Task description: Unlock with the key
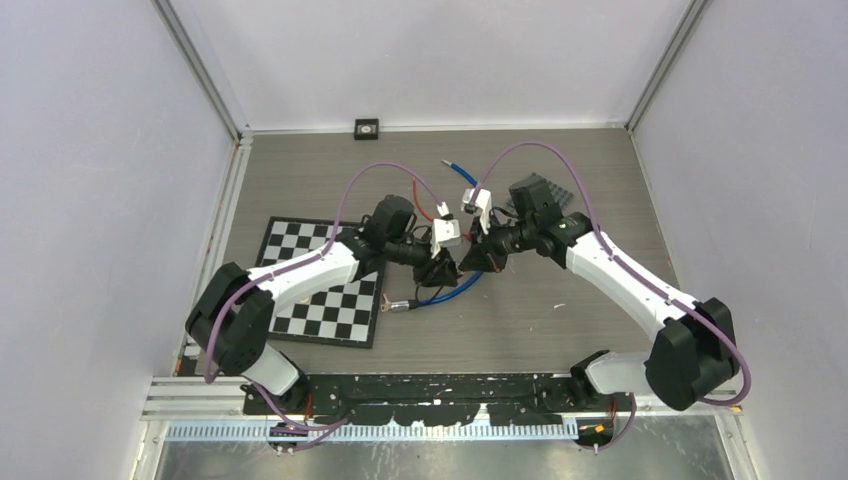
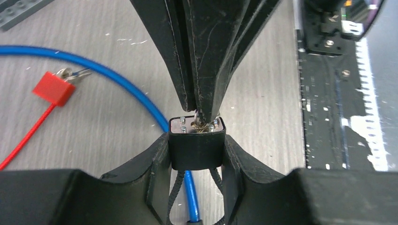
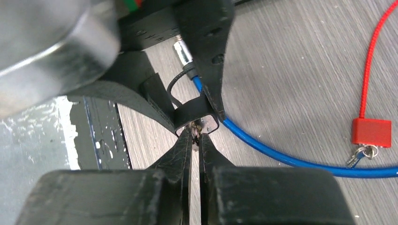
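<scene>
My left gripper (image 2: 196, 141) is shut on a small black padlock (image 2: 196, 151), pinching its two sides, keyhole face pointing away from the wrist. A metal key (image 2: 201, 121) sticks in that silver face. My right gripper (image 3: 196, 134) comes in from the opposite side and is shut on the key (image 3: 198, 126) at the padlock (image 3: 191, 111). A blue cable (image 2: 117, 79) loops over the table beneath. In the top view the left gripper (image 1: 441, 270) and right gripper (image 1: 472, 262) meet tip to tip over the table's middle.
A red padlock (image 3: 371, 131) with keys (image 3: 361, 153) and a red cable lies on the table beside the blue cable (image 3: 281, 158). A checkerboard (image 1: 320, 292) lies at the left, a grey brick plate (image 1: 535, 190) behind the right arm, a small black block (image 1: 367, 127) at the back wall.
</scene>
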Controlling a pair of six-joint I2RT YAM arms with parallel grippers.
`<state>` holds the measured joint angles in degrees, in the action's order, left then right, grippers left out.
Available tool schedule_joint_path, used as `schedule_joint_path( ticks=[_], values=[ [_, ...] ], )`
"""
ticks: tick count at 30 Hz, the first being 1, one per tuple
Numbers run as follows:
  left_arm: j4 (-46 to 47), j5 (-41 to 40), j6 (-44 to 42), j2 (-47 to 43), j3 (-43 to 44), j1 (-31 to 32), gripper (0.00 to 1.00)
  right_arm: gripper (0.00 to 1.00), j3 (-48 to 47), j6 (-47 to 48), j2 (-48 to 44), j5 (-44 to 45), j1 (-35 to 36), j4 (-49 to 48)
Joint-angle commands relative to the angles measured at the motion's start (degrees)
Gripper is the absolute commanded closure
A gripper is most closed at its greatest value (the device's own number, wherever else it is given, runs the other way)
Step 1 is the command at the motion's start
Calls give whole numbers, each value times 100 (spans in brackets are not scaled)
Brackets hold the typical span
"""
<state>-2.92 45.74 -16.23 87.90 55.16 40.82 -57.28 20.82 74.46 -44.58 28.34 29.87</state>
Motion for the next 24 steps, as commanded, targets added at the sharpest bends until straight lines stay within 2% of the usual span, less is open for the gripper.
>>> schedule_joint_path(
  ticks=[1,3,7,9,11,12,14,17,24],
  values=[
    [632,-1483,257,-35,199,-38,100,100,-19,-1186,197,193,29,-571],
    [710,-2004,250,-36,186,-28,100,100,-79,-1651,345,415,10,-674],
    [864,-2604,178,-79,111,-30,100,99,-91,-2429,556,284,-294,-977],
    [926,-2673,127,-112,57,-30,100,92,-90,-2738,578,60,-513,-1149],
    [995,-2616,95,-141,-13,-29,100,76,-76,-2910,560,-64,-688,-1236],
    [1021,-2559,73,-151,-43,-30,100,66,-55,-2966,527,-110,-764,-1299],
    [1063,-2481,56,-150,-83,-29,100,55,34,-3183,457,-277,-905,-1541],
    [1074,-2369,9,-112,-93,-30,100,47,112,-3445,432,-568,-1035,-1822],
    [1065,-2144,-69,-94,-88,-22,100,42,-52,-3648,838,-605,-1037,-1884]
  ],
)
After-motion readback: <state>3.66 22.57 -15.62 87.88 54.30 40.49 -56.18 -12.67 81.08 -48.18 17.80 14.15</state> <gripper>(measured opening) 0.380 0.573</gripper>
